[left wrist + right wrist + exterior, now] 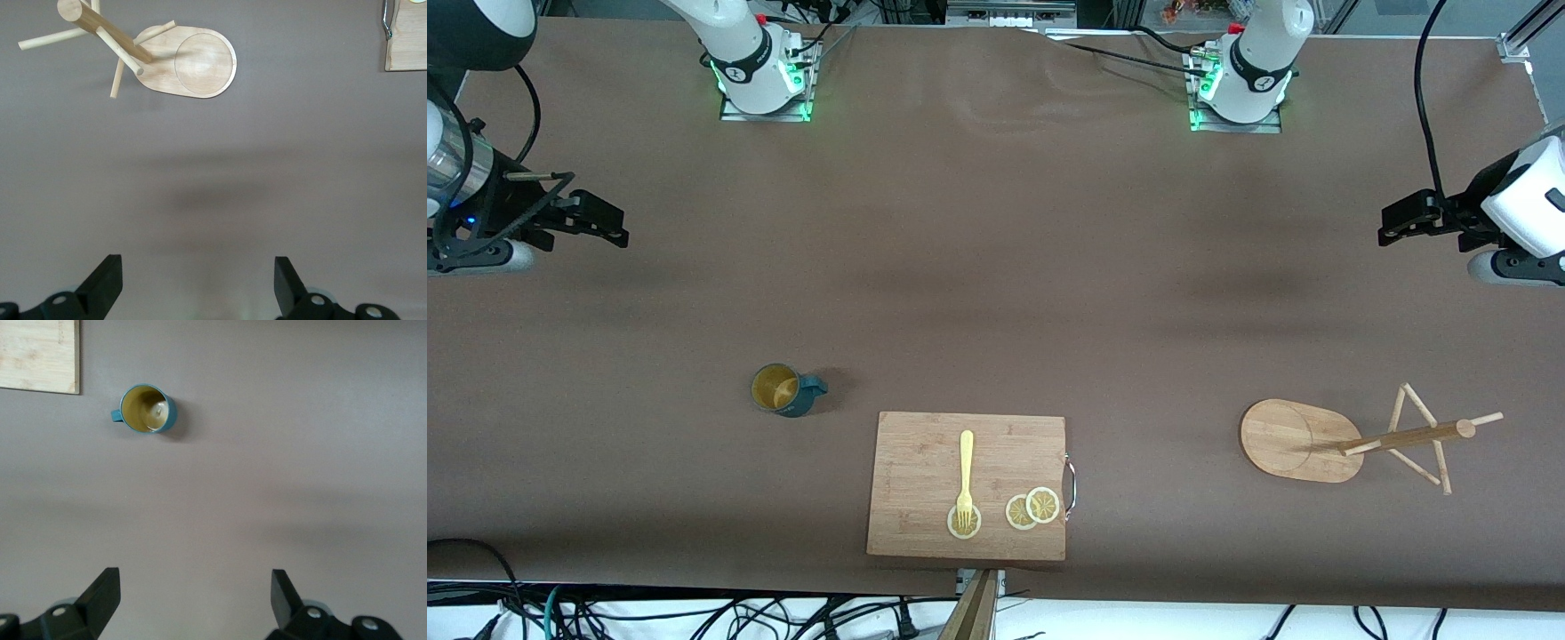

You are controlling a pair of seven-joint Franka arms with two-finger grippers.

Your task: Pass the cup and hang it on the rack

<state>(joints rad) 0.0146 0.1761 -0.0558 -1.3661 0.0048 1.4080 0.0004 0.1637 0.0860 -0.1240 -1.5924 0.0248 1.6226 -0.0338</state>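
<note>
Over bare table, both grippers' fingers (107, 283) (103, 597) spread wide, cup (786, 389) and rack (1303, 440) untouched, no writing legible.

So my cup (785, 390) sits upright beside the cutting board (925, 453), toward my right arm's end. The rack (1303, 442) stands toward my left arm's end, well apart from both.

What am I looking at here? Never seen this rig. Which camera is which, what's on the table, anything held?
Two robot arms stand at a brown table. One picture looks down from across the table; the other two come from cameras on each wrist. The left gripper and right gripper wait with fingers open, holding nothing.

The cup stands upright toward the right arm's end. The rack stands toward the left arm's end. Between them a cutting board carries a fork and lemon slices.
</note>
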